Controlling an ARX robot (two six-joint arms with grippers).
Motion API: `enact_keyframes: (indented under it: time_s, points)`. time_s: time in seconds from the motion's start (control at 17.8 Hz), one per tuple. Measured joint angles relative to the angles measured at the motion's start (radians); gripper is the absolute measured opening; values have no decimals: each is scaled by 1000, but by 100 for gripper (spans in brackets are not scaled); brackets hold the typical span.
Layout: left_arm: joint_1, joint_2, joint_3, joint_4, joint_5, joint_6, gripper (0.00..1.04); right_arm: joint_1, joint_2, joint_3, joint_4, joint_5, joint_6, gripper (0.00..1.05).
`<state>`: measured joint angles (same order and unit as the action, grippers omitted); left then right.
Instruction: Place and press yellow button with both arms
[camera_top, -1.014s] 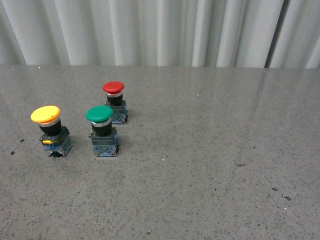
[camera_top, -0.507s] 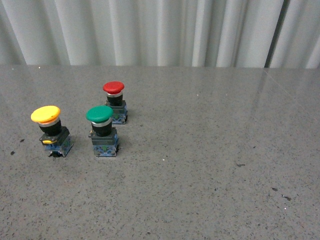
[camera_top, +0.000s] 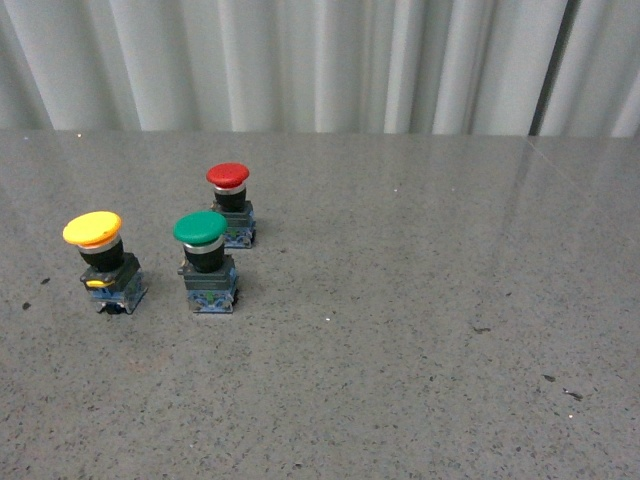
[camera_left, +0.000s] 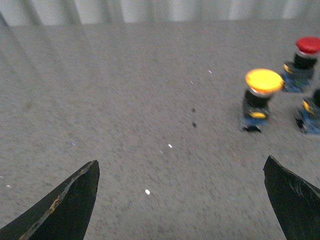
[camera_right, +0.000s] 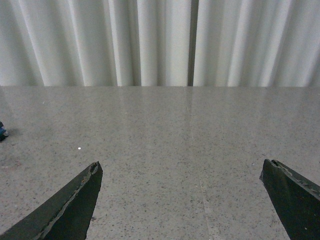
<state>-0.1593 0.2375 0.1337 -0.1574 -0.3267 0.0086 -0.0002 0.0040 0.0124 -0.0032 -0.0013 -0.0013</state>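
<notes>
Grey speckled table (camera_top: 420, 330) w/ yellow button (camera_top: 103, 262), green button (camera_top: 205, 262), red button (camera_top: 231, 205) upright

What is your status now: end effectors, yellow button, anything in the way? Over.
Left end effector open, empty; right end effector open, empty. Yellow button upright on the table, not gripped. Green button close beside it, red button farther back.

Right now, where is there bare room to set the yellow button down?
The grey speckled tabletop is bare right of the green-capped push-button and red-capped push-button. Crowded at left, where the yellow-capped push-button stands beside them.
</notes>
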Motion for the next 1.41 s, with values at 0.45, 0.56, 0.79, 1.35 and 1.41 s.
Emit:
enact_keyframes:
  time_s: [0.45, 0.56, 0.79, 1.35, 1.41]
  points:
    - [111, 988, 498, 419, 313, 75, 98, 0, 0, 0, -1, 1, 1, 98]
    - [69, 1129, 637, 398, 316, 78, 98, 0, 0, 0, -1, 1, 1, 98]
    - [-27, 1298, 681, 362, 274, 47, 98, 0, 0, 0, -1, 1, 1, 98]
    - [-10, 1299, 556, 437, 235, 18, 98, 0, 0, 0, -1, 1, 1, 98]
    - [-9, 1299, 554, 437, 236, 18, 98, 0, 0, 0, -1, 1, 1, 98]
